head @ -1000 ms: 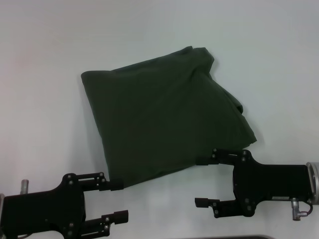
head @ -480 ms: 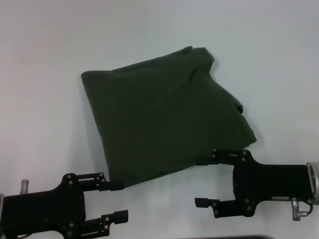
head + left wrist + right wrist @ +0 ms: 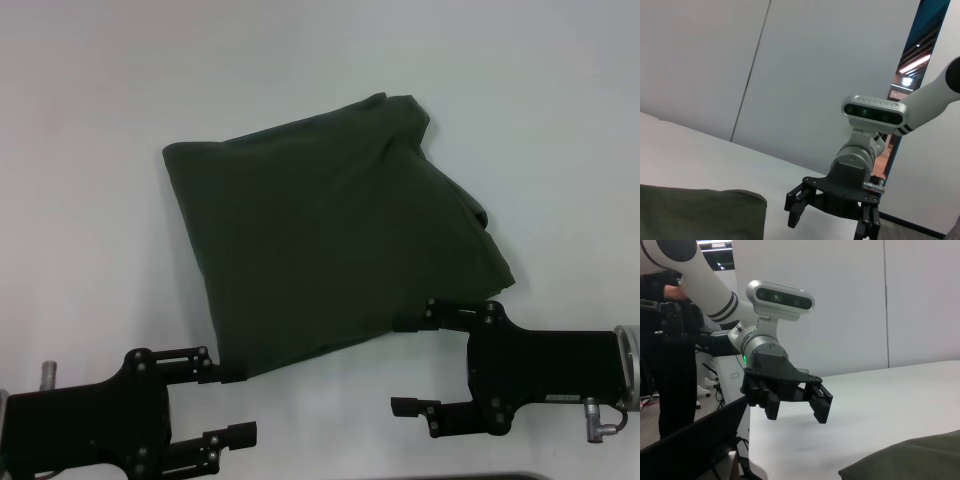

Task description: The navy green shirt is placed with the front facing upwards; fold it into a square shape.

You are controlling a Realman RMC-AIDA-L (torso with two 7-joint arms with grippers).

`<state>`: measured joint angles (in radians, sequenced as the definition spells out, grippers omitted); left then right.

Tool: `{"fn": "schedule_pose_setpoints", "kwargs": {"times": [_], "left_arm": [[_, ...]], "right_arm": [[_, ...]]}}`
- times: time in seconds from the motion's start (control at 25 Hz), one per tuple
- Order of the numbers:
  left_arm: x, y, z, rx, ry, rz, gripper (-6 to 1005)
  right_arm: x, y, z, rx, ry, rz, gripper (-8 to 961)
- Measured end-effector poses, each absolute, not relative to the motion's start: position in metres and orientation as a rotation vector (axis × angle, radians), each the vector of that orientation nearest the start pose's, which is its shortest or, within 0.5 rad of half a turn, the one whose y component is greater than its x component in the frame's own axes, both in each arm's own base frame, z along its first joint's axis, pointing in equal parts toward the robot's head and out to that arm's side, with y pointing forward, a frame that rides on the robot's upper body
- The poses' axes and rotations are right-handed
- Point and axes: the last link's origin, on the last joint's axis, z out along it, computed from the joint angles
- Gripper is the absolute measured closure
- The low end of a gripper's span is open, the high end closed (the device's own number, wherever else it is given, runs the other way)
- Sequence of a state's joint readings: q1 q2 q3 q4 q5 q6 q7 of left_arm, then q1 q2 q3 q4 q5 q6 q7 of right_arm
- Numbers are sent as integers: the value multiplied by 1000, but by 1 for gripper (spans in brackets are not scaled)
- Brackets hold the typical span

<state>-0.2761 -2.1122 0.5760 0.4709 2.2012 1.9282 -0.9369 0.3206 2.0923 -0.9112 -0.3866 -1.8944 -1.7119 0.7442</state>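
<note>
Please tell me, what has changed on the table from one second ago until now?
Nothing visibly changed. The folded shirt lies as before, and the left gripper and right gripper stay open at its near edge.

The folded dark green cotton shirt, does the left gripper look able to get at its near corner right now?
Probably yes. The left gripper is open at the near corner of the folded dark green cotton shirt, one finger at its edge, and nothing lies between them on the white table. The right gripper is open at the other near corner.

Head camera looking down, wrist cameras low, facing across table (image 3: 80,120)
</note>
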Motion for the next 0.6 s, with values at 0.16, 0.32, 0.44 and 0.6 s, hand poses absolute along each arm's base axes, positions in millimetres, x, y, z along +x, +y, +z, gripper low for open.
{"fn": "schedule_pose_setpoints", "kwargs": {"times": [0.16, 0.32, 0.44, 0.6], "left_arm": [[-304, 182, -33, -2912, -524, -1015, 415], [-304, 182, -33, -2912, -524, -1015, 415], [-304, 182, -33, -2912, -525, -1015, 414], [-304, 182, -33, -2912, -523, -1015, 414]], "right_arm": [[294, 209, -60, -2899, 204, 900, 121], [294, 209, -60, -2900, 206, 900, 120], [294, 209, -60, -2899, 207, 900, 120], [295, 208, -60, -2899, 209, 900, 120]]}}
